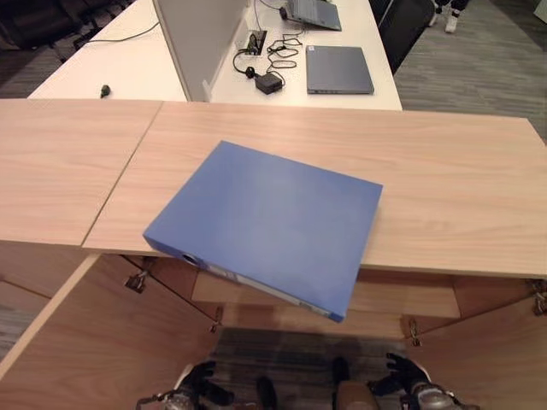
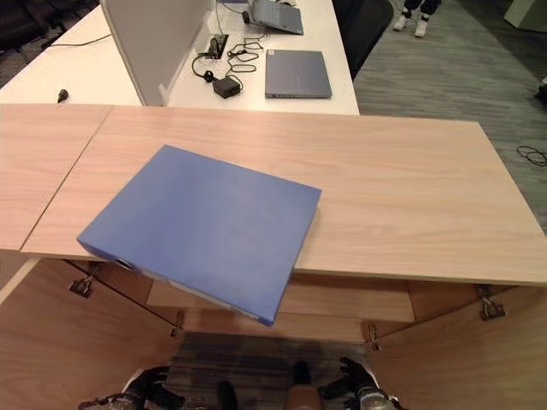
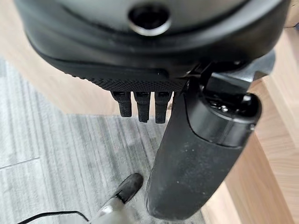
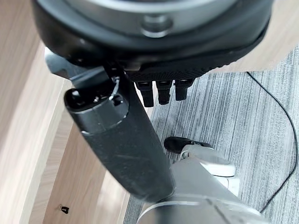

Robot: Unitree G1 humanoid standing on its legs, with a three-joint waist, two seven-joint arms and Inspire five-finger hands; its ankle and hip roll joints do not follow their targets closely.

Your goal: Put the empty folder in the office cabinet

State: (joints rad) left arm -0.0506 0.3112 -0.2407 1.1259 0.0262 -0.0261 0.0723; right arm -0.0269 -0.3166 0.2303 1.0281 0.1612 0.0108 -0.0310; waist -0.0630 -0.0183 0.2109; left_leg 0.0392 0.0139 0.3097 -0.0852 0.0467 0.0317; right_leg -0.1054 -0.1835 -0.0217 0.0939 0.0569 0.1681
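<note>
Blue folder (image 1: pixel 265 224): flat on cabinet top (image 1: pixel 461 196), corner overhanging open doors, so I judge grab easy. My left hand (image 3: pixel 140 100), right hand (image 4: pixel 161 91): low, fingers relaxed, holding nothing.

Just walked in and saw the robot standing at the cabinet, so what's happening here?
Nothing is being held right now. A blue folder lies flat on the wooden cabinet top, its near corner hanging over the front edge above the open cabinet doors. The left hand and the right hand hang low in front of the cabinet, fingers relaxed and holding nothing. Judging by that, the folder hasn't been put inside yet.
</note>
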